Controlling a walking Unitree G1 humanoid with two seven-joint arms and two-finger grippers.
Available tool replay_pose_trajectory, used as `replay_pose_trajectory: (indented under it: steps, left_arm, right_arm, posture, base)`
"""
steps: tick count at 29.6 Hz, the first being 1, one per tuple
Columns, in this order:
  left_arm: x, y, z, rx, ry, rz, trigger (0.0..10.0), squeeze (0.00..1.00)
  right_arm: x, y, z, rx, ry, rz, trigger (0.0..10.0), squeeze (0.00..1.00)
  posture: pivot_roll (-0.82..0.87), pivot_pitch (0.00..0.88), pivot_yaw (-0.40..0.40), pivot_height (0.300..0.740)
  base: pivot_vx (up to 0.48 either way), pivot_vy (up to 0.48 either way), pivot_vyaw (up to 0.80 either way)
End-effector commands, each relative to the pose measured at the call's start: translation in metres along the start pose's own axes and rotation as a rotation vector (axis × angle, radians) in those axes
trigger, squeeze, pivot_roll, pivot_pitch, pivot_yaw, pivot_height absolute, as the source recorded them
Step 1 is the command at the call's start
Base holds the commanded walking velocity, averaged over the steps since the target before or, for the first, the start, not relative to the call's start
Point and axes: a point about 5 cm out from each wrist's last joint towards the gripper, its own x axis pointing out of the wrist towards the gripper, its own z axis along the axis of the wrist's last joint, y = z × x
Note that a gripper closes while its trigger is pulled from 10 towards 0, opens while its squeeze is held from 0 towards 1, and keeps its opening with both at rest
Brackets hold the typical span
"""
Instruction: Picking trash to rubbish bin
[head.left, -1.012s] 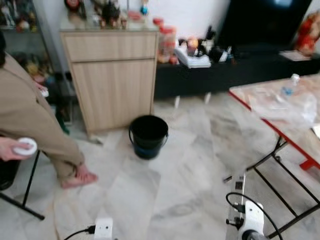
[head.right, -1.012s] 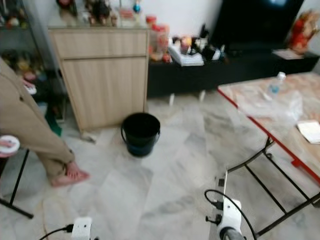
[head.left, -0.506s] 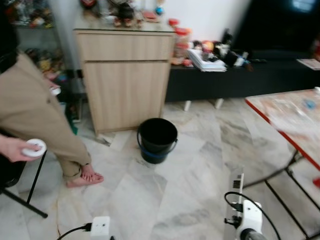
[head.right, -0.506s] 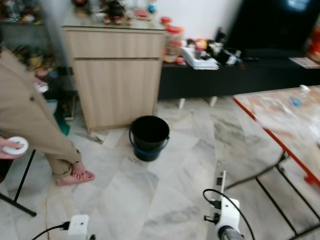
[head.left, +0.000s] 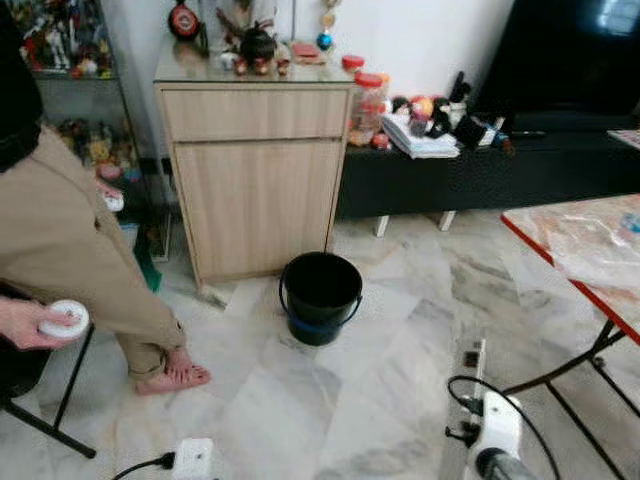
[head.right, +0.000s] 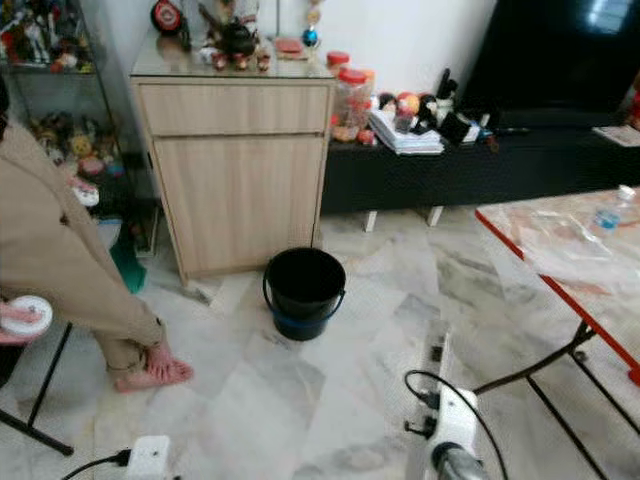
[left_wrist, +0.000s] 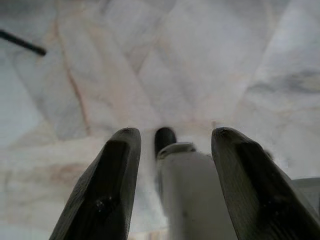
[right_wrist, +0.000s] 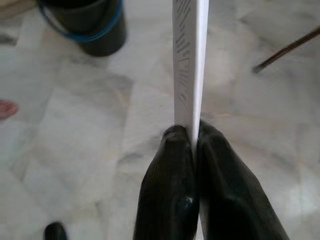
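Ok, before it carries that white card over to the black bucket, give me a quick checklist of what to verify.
1. Right gripper shut on the flat white card: ok.
2. Black bucket upright, mouth open: ok.
3. Marble floor between robot and bucket free of obstacles: ok.
4. Person's bare foot apart from the bucket: ok, but to the robot's left of the route.
5. Left gripper open: ok.
6. Room left inside the bucket: cannot tell.
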Motion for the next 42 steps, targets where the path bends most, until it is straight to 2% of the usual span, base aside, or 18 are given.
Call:
replay_pose_trajectory:
  steps: [1, 7, 14, 29, 38, 42]
  left_arm:
    - [0.0009, -0.0126, 0.0068, -0.002, -0.024, -0.029, 10.0, 0.0]
    - [0.0007, -0.0143, 0.0066, -0.011, -0.023, -0.029, 10.0, 0.0]
    - [0.0006, -0.0149, 0.0063, -0.015, -0.022, -0.029, 10.0, 0.0]
    - [0.0009, -0.0152, 0.0074, -0.025, -0.024, -0.027, 10.0, 0.0]
    - [0.0003, -0.0144, 0.005, -0.026, -0.019, -0.025, 10.0, 0.0]
    - [0.0004, -0.0143, 0.0051, -0.028, -0.018, -0.025, 10.0, 0.0]
  right_arm:
    - [-0.0019, -0.0123, 0.0023, -0.013, -0.006, -0.029, 10.0, 0.0]
    - [-0.0016, -0.0117, 0.0036, -0.035, -0.006, -0.02, 10.0, 0.0]
    - [-0.001, -0.0114, 0.0062, -0.039, -0.012, -0.022, 10.0, 0.0]
    - [-0.0003, -0.0108, 0.0084, -0.004, -0.015, -0.021, 10.0, 0.0]
    - [0.0, -0.0088, 0.0082, 0.005, -0.013, -0.011, 10.0, 0.0]
    - [-0.0001, -0.0094, 0.0085, -0.021, -0.015, -0.017, 10.0, 0.0]
  posture:
    - [-0.07, 0.0, -0.155, 0.74]
    - [-0.07, 0.0, -0.158, 0.74]
    - [-0.07, 0.0, -0.161, 0.74]
    - [-0.06, 0.0, -0.166, 0.74]
    - [-0.07, 0.014, -0.165, 0.74]
    - [-0.07, 0.014, -0.165, 0.74]
  base:
    - [0.3, 0.0, 0.0]
    - [0.302, 0.0, 0.13]
    - [0.301, 0.0, 0.79]
    - [0.302, 0.0, 0.0]
    - [0.303, 0.0, -0.7]
    - [0.3, 0.0, 0.0]
